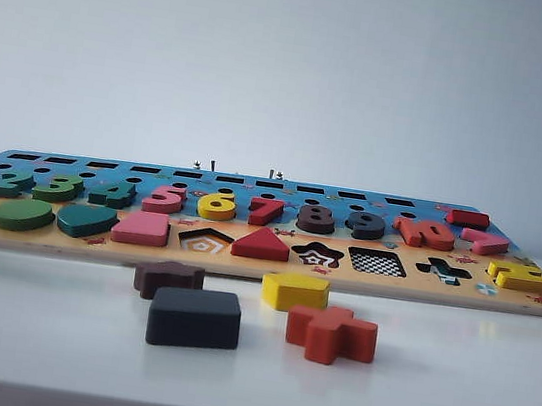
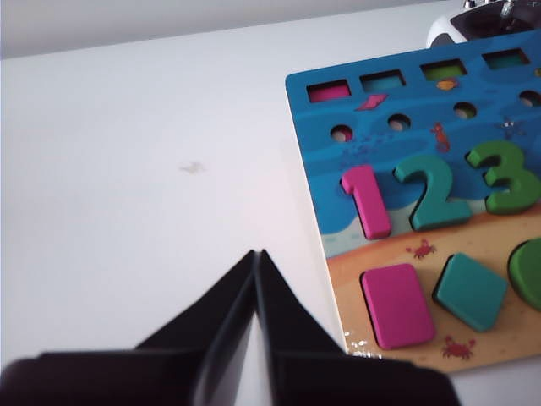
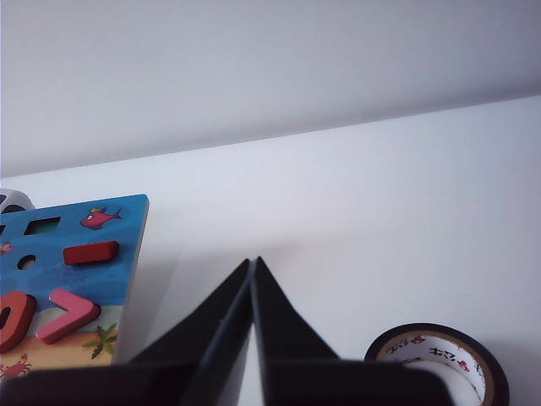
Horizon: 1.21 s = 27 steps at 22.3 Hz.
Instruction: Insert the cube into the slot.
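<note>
White tabletop in ext view: we count 4 loose pcs before the puzzle board (image 1: 263,262), the cube (image 1: 194,318) nearest the camera, square checkered slot (image 1: 377,262) empty, so pick not yet begun. Left wrist: left gripper (image 2: 255,254) clenched, empty, beside board's edge. Right wrist: right gripper (image 3: 254,262) clenched, empty, 1 tape roll (image 3: 439,359) near; next we'd open a gripper & reach the cube.

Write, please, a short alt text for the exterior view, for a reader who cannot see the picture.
A dark navy cube lies on a white table before a colourful wooden puzzle board, beside a brown star piece, a yellow block and an orange cross piece. The board's checkered square slot is empty. No gripper appears here.
</note>
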Motion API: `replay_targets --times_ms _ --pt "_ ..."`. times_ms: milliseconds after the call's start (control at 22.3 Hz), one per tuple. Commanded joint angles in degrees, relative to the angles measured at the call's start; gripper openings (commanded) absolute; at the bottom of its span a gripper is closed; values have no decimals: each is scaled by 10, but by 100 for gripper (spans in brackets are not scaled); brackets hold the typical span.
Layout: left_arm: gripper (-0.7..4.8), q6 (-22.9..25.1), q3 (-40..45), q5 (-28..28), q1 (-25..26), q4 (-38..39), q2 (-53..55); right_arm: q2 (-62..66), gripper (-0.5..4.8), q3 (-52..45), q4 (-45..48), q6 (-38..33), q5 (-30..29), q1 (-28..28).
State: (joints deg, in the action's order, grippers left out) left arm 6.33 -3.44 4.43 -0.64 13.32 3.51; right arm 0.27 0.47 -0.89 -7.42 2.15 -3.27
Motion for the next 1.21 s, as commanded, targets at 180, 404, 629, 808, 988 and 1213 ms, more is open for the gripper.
replay_targets --times_ms 180,404,629,808,988,1213 --pt "17 1 -96 18 -16 19 99 -1 -4 0 4 2 2 0" --pt "17 7 -164 40 -31 49 174 -1 -4 0 4 2 2 0" --pt "17 18 -248 118 -60 96 266 -1 -4 0 4 2 2 0" --pt "17 23 -298 169 -89 127 317 -1 -4 0 3 1 2 0" --pt "17 28 -347 188 -153 169 371 -1 -4 1 3 -4 2 -7" --pt "17 26 -382 188 -223 246 408 -1 -3 14 -16 -5 2 -54"
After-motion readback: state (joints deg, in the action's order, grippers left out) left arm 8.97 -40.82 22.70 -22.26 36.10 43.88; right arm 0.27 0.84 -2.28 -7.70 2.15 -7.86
